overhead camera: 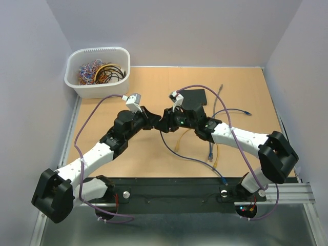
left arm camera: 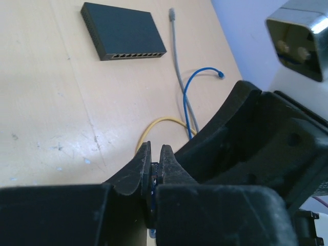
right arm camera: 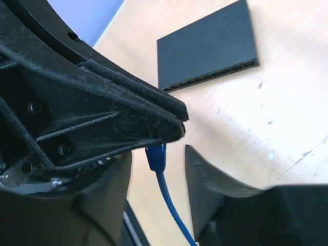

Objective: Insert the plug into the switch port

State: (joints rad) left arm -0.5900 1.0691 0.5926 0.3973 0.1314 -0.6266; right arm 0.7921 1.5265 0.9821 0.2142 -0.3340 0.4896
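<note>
Now left gripper [left arm camera: 155, 161] pinches blue plug [right arm camera: 156, 157]; right gripper [right arm camera: 155, 168] open around its cable [right arm camera: 171, 211]; switch [overhead camera: 192, 97] at 1 o'clock.

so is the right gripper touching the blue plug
Apart. The right wrist view shows a clear gap on each side of the blue plug, between it and the open fingers of the right gripper. The left gripper pinches the plug instead.

A tan wooden table [overhead camera: 141, 161] carries a black switch [overhead camera: 197, 96] at its far middle, ports facing the arms. A white basket [overhead camera: 97, 91] of tangled wires stands at the far left corner. A grey cable [left arm camera: 177, 56], a blue cable [left arm camera: 202, 72] and a yellow cable [left arm camera: 159, 120] lie loose right of the centre.
</note>
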